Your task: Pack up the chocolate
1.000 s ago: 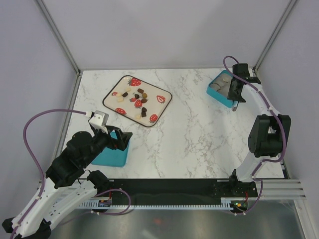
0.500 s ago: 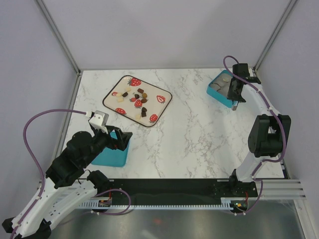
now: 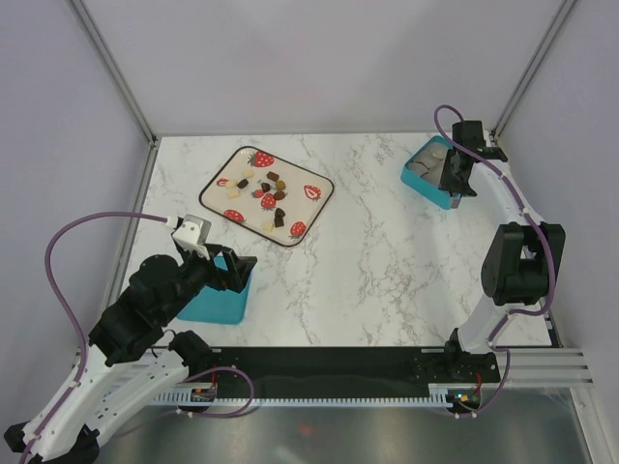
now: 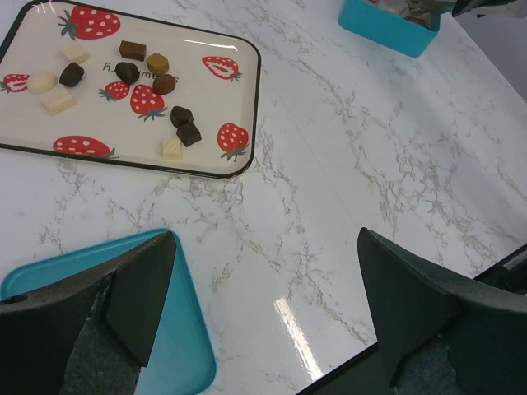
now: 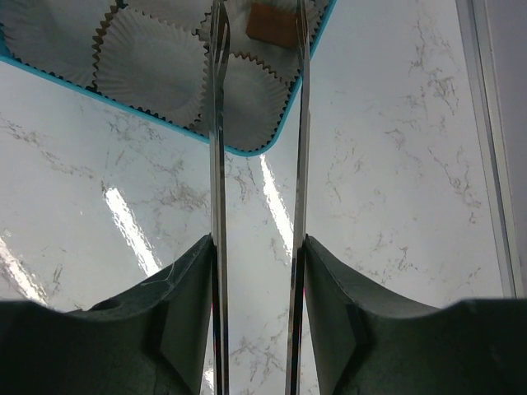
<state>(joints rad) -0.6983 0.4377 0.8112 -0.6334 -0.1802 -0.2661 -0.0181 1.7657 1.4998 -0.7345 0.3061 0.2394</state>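
Several chocolate pieces [image 3: 265, 192], dark brown, light brown and cream, lie scattered on the strawberry-print tray [image 3: 322, 180] at the back left; the left wrist view shows the chocolate [image 4: 156, 82] too. One light brown chocolate [image 5: 276, 25] lies in a paper cup of the teal box [image 5: 247, 151], between the thin metal blades of my right gripper [image 5: 258, 12]. The blades stand apart, wider than the piece. In the top view that gripper [image 3: 455, 188] hangs over the box [image 3: 426, 179]. My left gripper [image 4: 265, 239] is wide open and empty above the table.
A flat teal lid [image 4: 177, 329] lies under my left gripper's left finger, near the front left edge [image 3: 218, 307]. White fluted paper cups [image 5: 152, 66] fill the box. Metal frame posts stand at the table's back corners.
My right gripper has drawn back a little over the box, and its blades have spread slightly. The left arm has not moved.
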